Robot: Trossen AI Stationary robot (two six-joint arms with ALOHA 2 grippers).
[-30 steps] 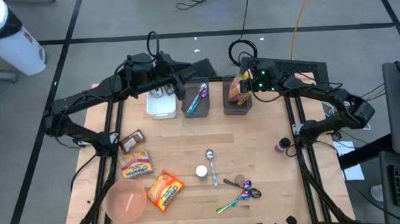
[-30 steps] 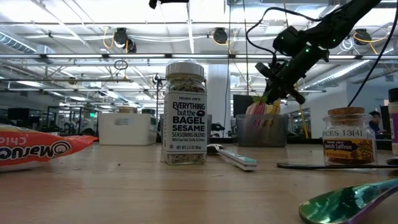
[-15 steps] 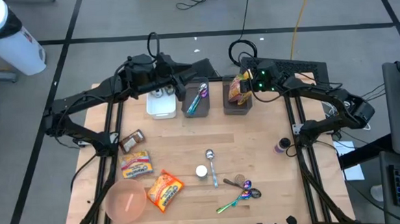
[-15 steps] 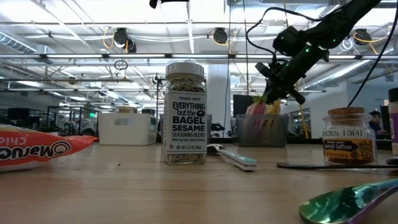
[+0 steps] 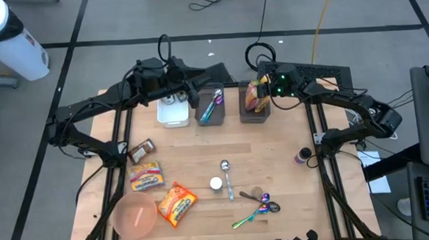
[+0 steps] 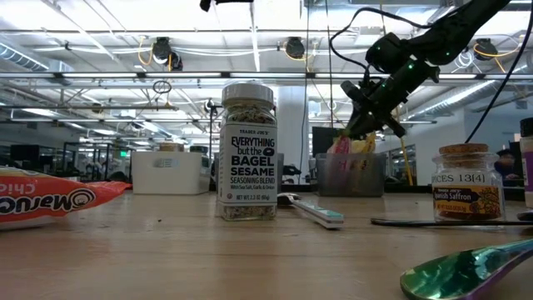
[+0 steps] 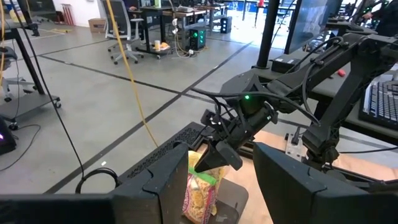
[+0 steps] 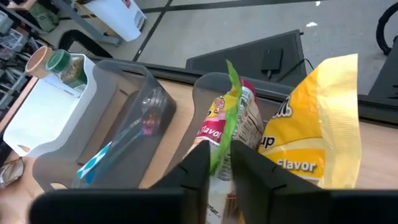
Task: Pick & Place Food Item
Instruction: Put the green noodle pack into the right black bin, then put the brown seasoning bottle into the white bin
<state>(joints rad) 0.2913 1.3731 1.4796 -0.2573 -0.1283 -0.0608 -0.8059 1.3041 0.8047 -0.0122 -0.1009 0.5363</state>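
From overhead I've got my right gripper (image 5: 263, 90) parked over the dark bin (image 5: 255, 112) at the back of the table (image 5: 275, 161), right on top of the snack packets (image 5: 253, 96) standing in it, but that view just shows a dark blob over orange and yellow. The right wrist view is the useful one: the two fingers (image 8: 198, 163) sit on either side of the green top edge of one snack packet (image 8: 231, 124), with a narrow gap between them, and I honestly can't tell whether they're pinching the edge or just barely off it. That view also shows a second, yellow packet (image 8: 314, 124) beside it in the same bin, and the grey bin (image 8: 118, 137) next door with cutlery in it. The low view shows the gripper (image 6: 358, 125) coming down at a slant onto the packets poking out of the bin (image 6: 354, 173), behind a seasoning jar (image 6: 248, 152) and a spice jar (image 6: 466, 185). My left gripper (image 5: 192, 94) waits over the back of the table near the white bin (image 5: 173, 111), fingers (image 7: 165, 186) held apart with nothing between them. Near the front lie a pink bowl (image 5: 135, 214) and two more snack packets (image 5: 176, 203).
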